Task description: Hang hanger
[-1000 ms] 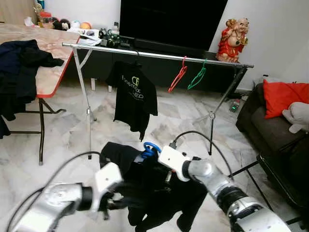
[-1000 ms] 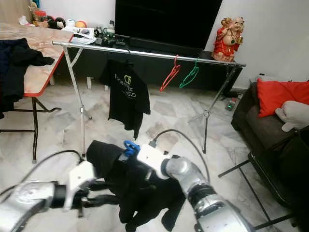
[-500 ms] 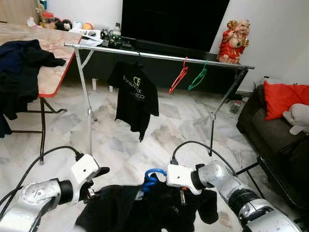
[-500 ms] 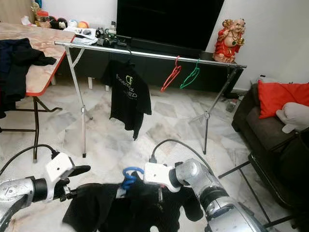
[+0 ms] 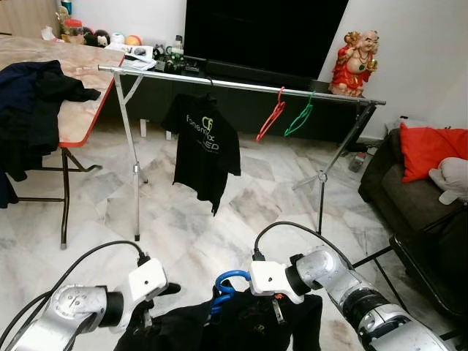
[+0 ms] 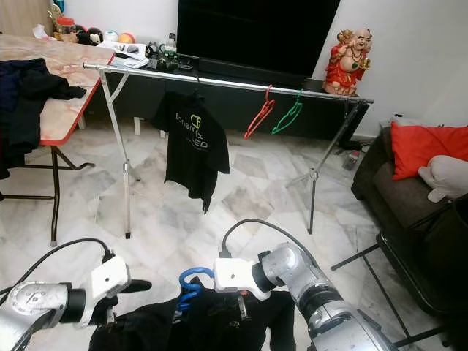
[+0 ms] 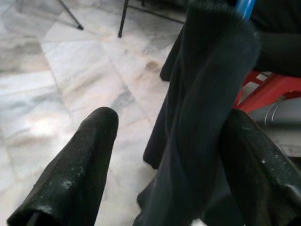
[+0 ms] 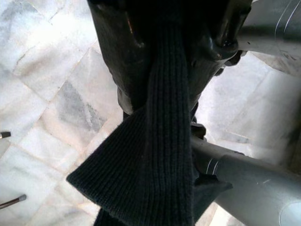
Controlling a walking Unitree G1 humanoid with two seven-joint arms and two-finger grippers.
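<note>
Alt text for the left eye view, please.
The right gripper holds a black garment on a blue hanger low over a marble floor. Beyond stands a metal rack with a black T-shirt, red hanger and green hanger.

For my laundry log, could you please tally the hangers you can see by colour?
Red hanger, empty, on the rail: 1
Green hanger, empty, on the rail: 1
Blue hanger, in the dark garment held low by the right hand: 1
Black T-shirt's hanger: colour too small to tell: 1
Total: 4
</note>
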